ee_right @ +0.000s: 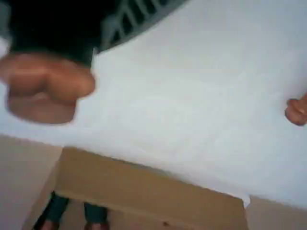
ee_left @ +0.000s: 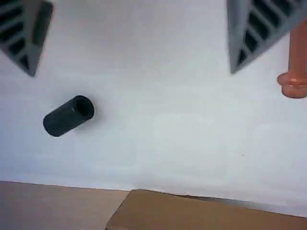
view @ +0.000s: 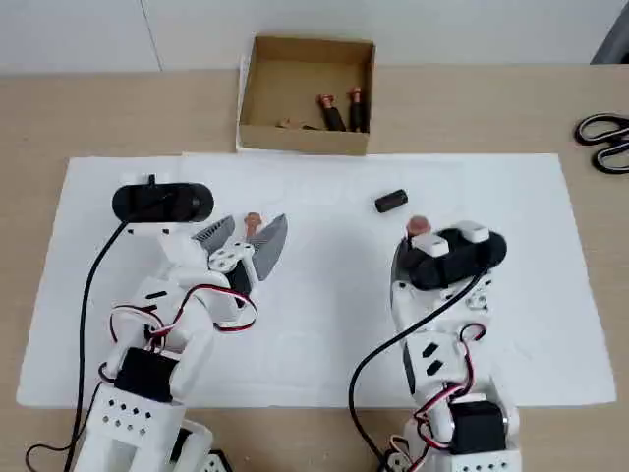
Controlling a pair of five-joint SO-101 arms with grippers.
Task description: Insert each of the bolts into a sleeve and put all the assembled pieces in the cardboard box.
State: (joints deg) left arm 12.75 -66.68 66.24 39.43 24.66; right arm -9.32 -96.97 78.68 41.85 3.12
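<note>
Fingers of my left gripper: spread wide and holding nothing, over the white sheet, left of centre in the high view.

Loose bolt: copper, lying on the sheet. The high view shows it between my left fingertips. In the left wrist view it sits at the right edge of the frame, just beside one finger.

Right gripper: right of centre in the high view, closed on the held bolt, whose copper head pokes out at the upper end. In the right wrist view that head is large and blurred at the left of the frame, under a dark shape I cannot make out.

Sleeve: black, lying on its side on the sheet, just above my right gripper in the high view and not touching it.

Cardboard box: top centre of the high view, at the sheet's upper edge, open side up.

Assembled pieces: three dark sleeves with copper heads, two lying in the right half of the box and one by the near wall, partly hidden.

Scissors: right edge of the high view, on the bare table, well apart from everything else.
</note>
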